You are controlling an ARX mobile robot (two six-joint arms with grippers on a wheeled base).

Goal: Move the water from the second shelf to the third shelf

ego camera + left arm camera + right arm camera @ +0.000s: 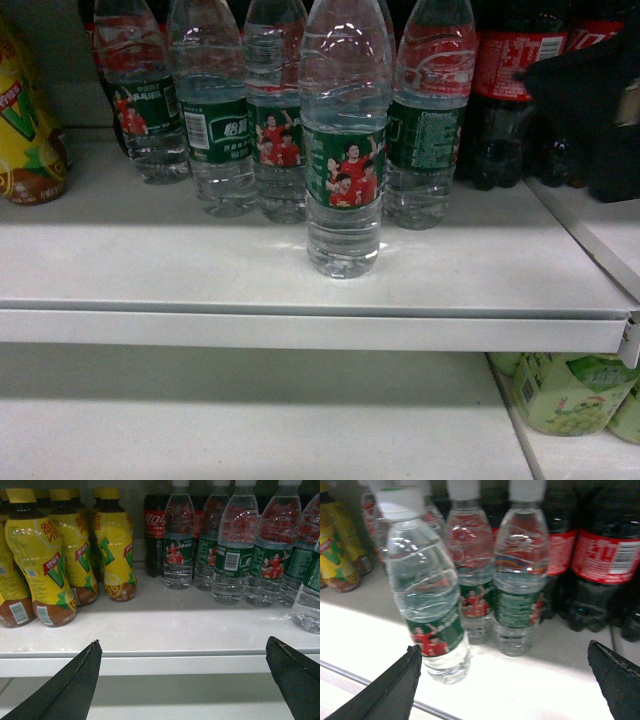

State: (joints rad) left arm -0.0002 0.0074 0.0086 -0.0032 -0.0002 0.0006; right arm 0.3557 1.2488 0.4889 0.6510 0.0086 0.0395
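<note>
One water bottle (343,150) with a green label stands alone near the front of the white shelf (300,290), ahead of a row of the same bottles (215,120). In the right wrist view this front bottle (427,605) rises just inside the left finger (395,685). My right gripper (503,645) is open in front of the shelf, nothing between its fingers. A dark shape at the head view's right edge (590,110) looks like that arm. My left gripper (183,642) is open at the shelf's front lip (175,662), holding nothing. It is out of the head view.
Yellow tea bottles (55,560) crowd the shelf's left end. Dark cola bottles (510,90) stand at the right behind the water. A lower white shelf (250,430) lies beneath, with pale green drink bottles (570,390) at its right.
</note>
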